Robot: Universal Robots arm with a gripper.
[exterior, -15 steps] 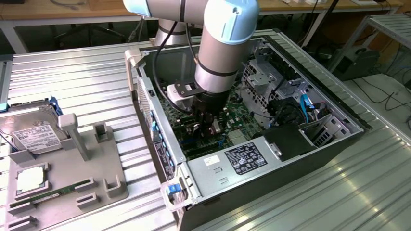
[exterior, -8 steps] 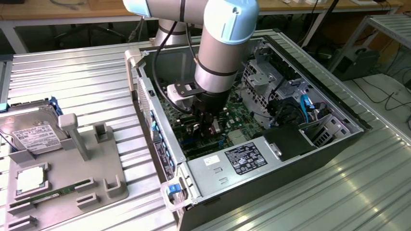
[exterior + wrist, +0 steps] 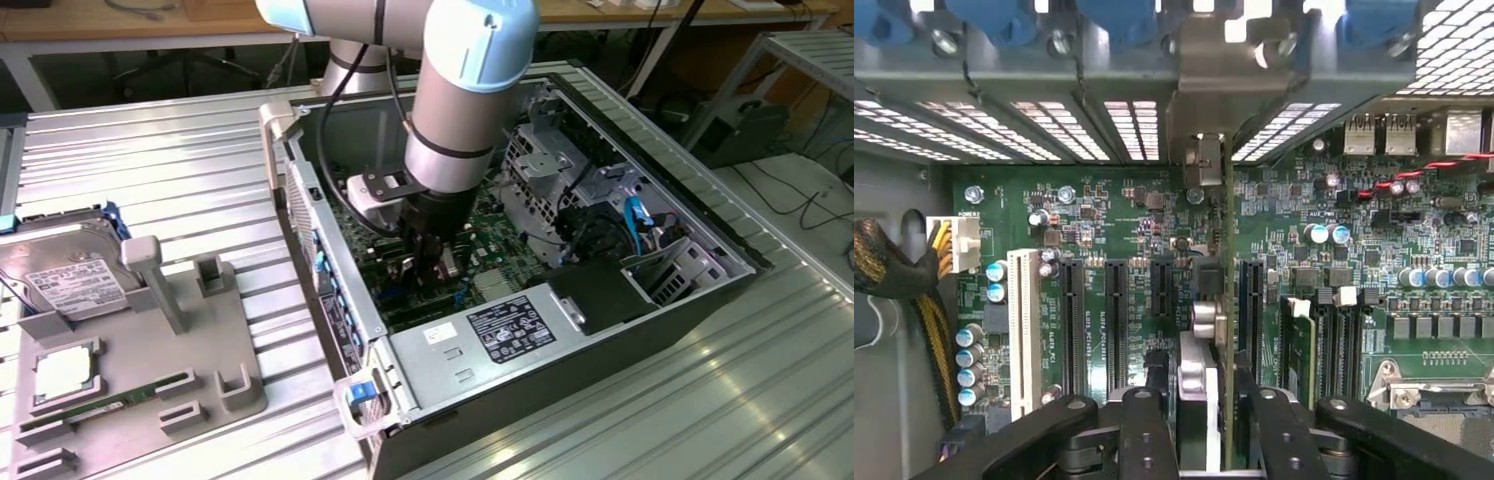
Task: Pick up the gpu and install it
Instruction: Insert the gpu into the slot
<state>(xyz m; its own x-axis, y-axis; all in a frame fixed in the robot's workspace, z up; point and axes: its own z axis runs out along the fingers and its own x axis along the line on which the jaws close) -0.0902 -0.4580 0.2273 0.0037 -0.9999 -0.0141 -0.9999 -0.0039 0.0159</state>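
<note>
The gpu (image 3: 1226,290) stands on edge in a motherboard slot, seen edge-on in the wrist view. Its silver bracket (image 3: 1216,80) lies against the rear slot openings of the case. My gripper (image 3: 1206,425) straddles the card's near end. A black finger (image 3: 1149,430) sits on each side, and a thin gap shows between each pad and the card, so the gripper is open. In the exterior view my gripper (image 3: 431,262) reaches straight down into the open computer case (image 3: 694,215), over the green motherboard (image 3: 501,250).
Empty black expansion slots (image 3: 1116,320) and a white slot (image 3: 1024,320) lie beside the card, with memory slots (image 3: 1334,340) on its other side. A braided cable bundle (image 3: 884,270) hangs by the case wall. Outside the case, a grey fixture (image 3: 147,360) holds a hard drive (image 3: 74,280) and a memory stick (image 3: 100,410).
</note>
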